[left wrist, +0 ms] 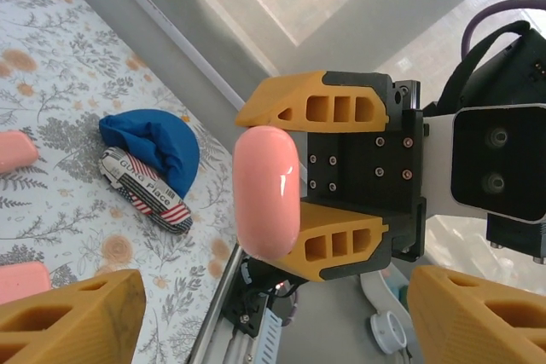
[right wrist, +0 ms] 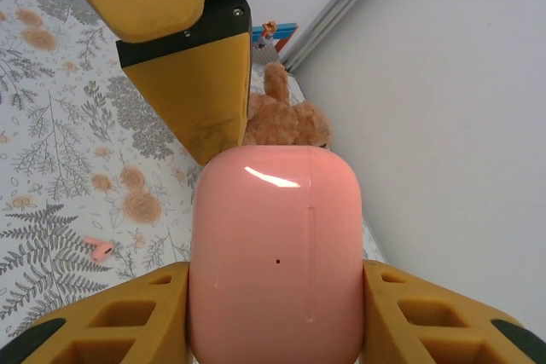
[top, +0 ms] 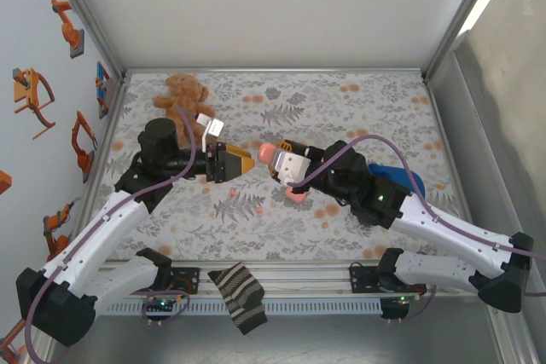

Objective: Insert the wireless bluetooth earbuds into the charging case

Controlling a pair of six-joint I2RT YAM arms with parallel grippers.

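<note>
A floral cloth [top: 358, 117] covers the table. On it, a teddy [top: 183, 93] sits at 11 o'clock and a blue bag [top: 401, 178] at 3 o'clock. A striped sock [top: 239, 297] hangs over the front rail at 6 o'clock. The two grippers meet near the cloth's centre. The left gripper [top: 246, 162] is at 9 o'clock of the right gripper [top: 271, 156] and just beside it. The right gripper is clenched on a pink case [right wrist: 275, 253]. In the right wrist view, its fingers [right wrist: 111, 321] press the case's sides from 9 and 3 o'clock, and the rounded end sticks out past the tips. The left gripper is released, its fingers [left wrist: 72, 321] spread wide with nothing between them, and the held case is straight ahead of them. A second pink case [top: 296, 194] lies on the cloth at 5 o'clock of the right gripper. One earbud [right wrist: 100, 249] lies on the cloth at 9 o'clock of the held case in the right wrist view, clear of every finger.
</note>
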